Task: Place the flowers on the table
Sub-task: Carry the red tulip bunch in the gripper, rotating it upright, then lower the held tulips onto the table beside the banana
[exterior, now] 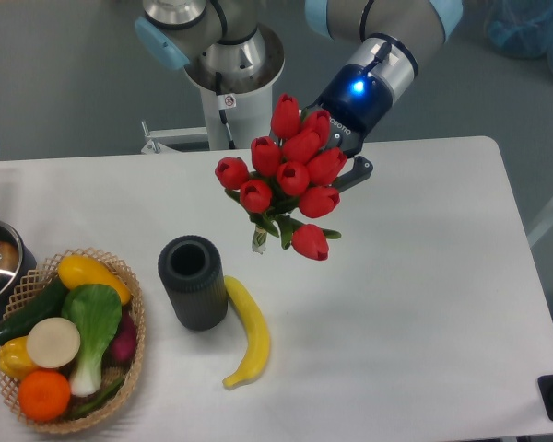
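Red flowers (290,175) held up above the white table (424,295), pincer (336,166) mostly hidden behind them, pinching the bunch, black vase (194,283) near the left.

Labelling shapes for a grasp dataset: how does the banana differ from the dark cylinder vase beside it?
The banana is yellow; the vase is dark grey. The banana lies flat and curved on the table; the vase stands upright, its mouth open toward the camera. The banana looks smooth; the vase is ribbed. Both rest on the table side by side, seemingly touching.
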